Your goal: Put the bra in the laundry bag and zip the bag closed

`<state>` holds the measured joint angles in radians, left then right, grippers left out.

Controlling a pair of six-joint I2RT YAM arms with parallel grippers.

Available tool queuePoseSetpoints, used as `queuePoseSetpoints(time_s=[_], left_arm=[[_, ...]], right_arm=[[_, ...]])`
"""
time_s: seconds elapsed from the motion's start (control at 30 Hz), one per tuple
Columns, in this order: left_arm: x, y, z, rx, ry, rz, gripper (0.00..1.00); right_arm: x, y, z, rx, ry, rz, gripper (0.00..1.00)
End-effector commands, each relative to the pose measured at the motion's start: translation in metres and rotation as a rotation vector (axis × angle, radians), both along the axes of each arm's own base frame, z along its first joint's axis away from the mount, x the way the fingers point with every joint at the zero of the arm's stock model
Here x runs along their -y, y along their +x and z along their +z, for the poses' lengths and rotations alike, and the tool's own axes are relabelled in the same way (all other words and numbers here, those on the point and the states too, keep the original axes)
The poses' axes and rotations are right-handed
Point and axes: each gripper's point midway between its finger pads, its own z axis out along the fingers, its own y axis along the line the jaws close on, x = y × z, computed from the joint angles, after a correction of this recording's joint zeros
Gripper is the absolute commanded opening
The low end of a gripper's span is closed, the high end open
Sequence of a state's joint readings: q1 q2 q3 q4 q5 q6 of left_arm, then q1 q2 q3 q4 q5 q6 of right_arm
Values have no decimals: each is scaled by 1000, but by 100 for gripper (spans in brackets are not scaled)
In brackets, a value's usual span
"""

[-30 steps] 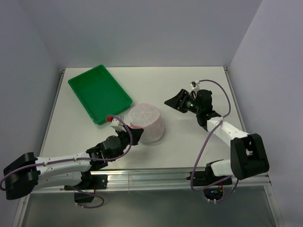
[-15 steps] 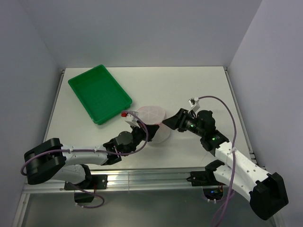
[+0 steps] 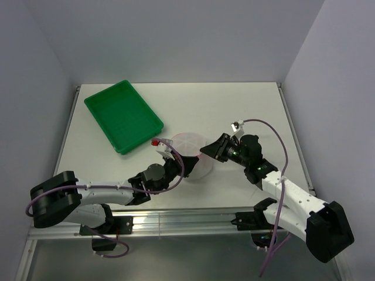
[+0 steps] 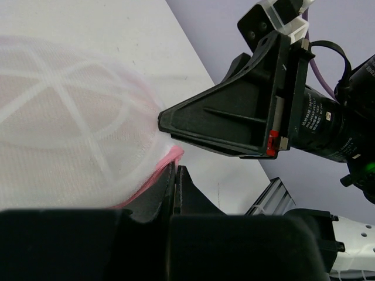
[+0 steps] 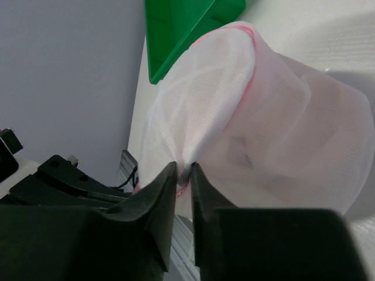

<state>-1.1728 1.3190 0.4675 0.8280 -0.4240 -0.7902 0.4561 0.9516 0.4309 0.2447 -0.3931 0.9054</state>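
The laundry bag (image 3: 188, 150), a white mesh drum with pink edging, stands mid-table between my two grippers. Through its mesh in the right wrist view I see the pale peach bra (image 5: 304, 134) inside. My left gripper (image 3: 174, 165) is at the bag's near side. In the left wrist view its jaws (image 4: 175, 168) are shut, with the pink edging (image 4: 164, 167) caught at their tips. My right gripper (image 3: 205, 150) meets the bag's right side. In its own view the gripper (image 5: 184, 170) pinches a fold of the laundry bag (image 5: 205, 99), with a bit of pink in the narrow gap.
A green plastic tray (image 3: 123, 116) lies at the back left, close behind the bag, and shows in the right wrist view too (image 5: 181, 29). The table's near rail (image 3: 193, 219) runs just behind both arms. White tabletop (image 3: 246, 105) stretches to the right and back.
My right gripper swung in from the right and down to the bag, and its jaws narrowed onto the mesh. My left arm reached forward and the bag shifted slightly right.
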Motion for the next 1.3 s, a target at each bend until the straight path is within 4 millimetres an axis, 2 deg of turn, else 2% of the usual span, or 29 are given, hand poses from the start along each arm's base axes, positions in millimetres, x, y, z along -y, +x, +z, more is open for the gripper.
queuePoseSetpoints(time_s=[0.0, 0.03, 0.07, 0.1, 0.27, 0.3, 0.37, 0.53, 0.6, 0.7, 0.93, 1.27], left_arm=[[4, -6, 30, 33, -92, -29, 0], [4, -7, 30, 35, -90, -32, 0], [3, -7, 30, 37, -87, -32, 0], [2, -7, 27, 32, -69, -29, 0], [-16, -4, 26, 34, -27, 25, 0], [-21, -2, 25, 34, -15, 38, 0], [-36, 0, 19, 28, 18, 75, 0], [-68, 3, 4, 20, 111, 161, 0], [-85, 3, -11, -1, 173, 197, 0], [-99, 3, -12, -6, 175, 233, 0], [-119, 6, -17, -17, 202, 301, 0], [-119, 11, -5, 14, 191, 328, 0]], right_arm=[[-5, 11, 29, 82, 48, -17, 19], [-3, 15, 29, 89, 41, -37, 13], [-2, 17, 29, 91, 38, -47, 2], [-2, 18, 31, 99, 39, -48, 0], [2, 34, 28, 112, -15, -65, 0], [8, 40, 27, 111, -18, -82, 0], [10, 43, 28, 113, -10, -68, 0], [31, 62, 30, 135, -28, -113, 0], [39, 70, 29, 137, -34, -123, 0], [41, 74, 31, 149, -33, -116, 0], [42, 85, 23, 145, -56, -108, 0], [35, 82, 16, 128, -51, -75, 0]])
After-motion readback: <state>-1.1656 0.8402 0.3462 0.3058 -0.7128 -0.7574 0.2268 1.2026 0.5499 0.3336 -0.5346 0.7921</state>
